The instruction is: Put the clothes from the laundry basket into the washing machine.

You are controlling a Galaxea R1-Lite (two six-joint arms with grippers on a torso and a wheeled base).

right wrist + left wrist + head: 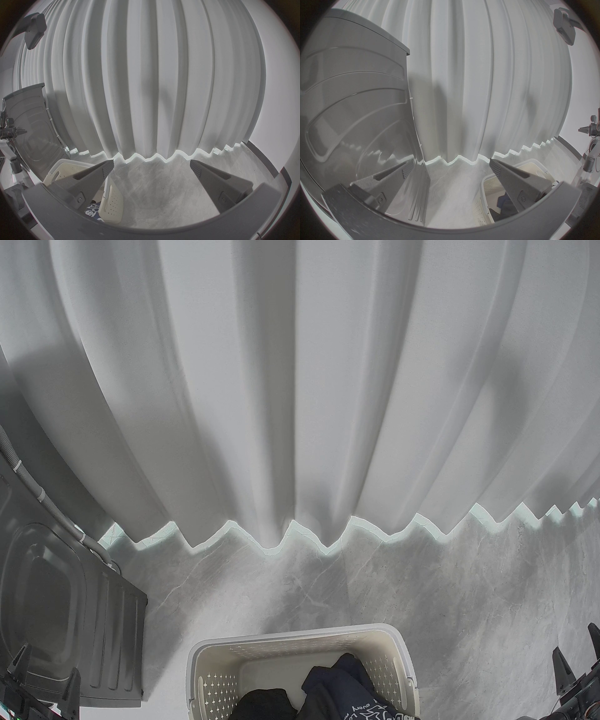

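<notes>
Spread wide, nothing held: left pincer (456, 170) and right pincer (150, 170), both above the grey floor (437, 590). Between the 2 pincers, low down: cream laundry basket (294, 635) standing on the floor, dark clothes (340, 690) heaped inside at its near end, 1 piece printed in white. Just beside the left pincer, on its outer side: grey washing machine (69, 609), ribbed panel and hose showing. Ahead of both pincers: white pleated curtain (300, 377).

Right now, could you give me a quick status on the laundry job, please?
Both open and empty: left gripper, right gripper. Dark clothes in laundry basket. To its left, washing machine.
</notes>
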